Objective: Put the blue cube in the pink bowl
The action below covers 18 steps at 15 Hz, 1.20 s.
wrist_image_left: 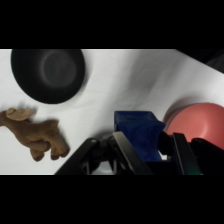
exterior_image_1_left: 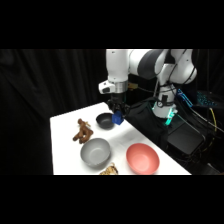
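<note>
The blue cube (exterior_image_1_left: 118, 119) (wrist_image_left: 138, 131) hangs above the table, held between the two fingers of my gripper (exterior_image_1_left: 117, 116) (wrist_image_left: 147, 142), which is shut on it. In the side view the cube is beside the right rim of the black bowl, at the table's far end. The salmon-pink bowl (exterior_image_1_left: 142, 158) (wrist_image_left: 197, 121) stands near the table's front right, well apart from the gripper; in the wrist view it shows at the right edge, partly hidden behind a finger.
A black bowl (exterior_image_1_left: 105, 120) (wrist_image_left: 48, 74) stands just left of the gripper. A grey bowl (exterior_image_1_left: 95, 152) sits in the middle front. A brown toy animal (exterior_image_1_left: 82, 131) (wrist_image_left: 36, 133) lies on the left. A tan object (exterior_image_1_left: 109, 170) peeks at the front edge.
</note>
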Tool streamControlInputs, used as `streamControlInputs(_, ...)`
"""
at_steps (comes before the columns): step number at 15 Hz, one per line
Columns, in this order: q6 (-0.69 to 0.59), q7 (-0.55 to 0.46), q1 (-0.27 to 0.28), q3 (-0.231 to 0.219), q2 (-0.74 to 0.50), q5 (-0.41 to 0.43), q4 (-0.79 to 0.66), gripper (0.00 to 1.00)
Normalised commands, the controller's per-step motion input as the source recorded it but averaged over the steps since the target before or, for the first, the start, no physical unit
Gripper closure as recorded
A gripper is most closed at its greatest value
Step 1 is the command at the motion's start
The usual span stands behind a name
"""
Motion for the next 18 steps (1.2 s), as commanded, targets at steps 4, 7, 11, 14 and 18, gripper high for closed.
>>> streamControlInputs(4,-0.25,0.13,0.178,-0.016,-0.09,-0.032,0.14,0.77)
streamControlInputs(7,-0.17,0.12,0.177,0.038,-0.02,0.051,0.15,0.77)
streamControlInputs(11,-0.15,0.06,0.142,0.048,0.02,0.156,0.19,0.77)
streamControlInputs(14,-0.13,0.05,0.134,0.076,0.07,0.172,0.22,0.77)
streamControlInputs(18,-0.09,0.04,0.126,0.093,0.13,0.179,0.2,0.77)
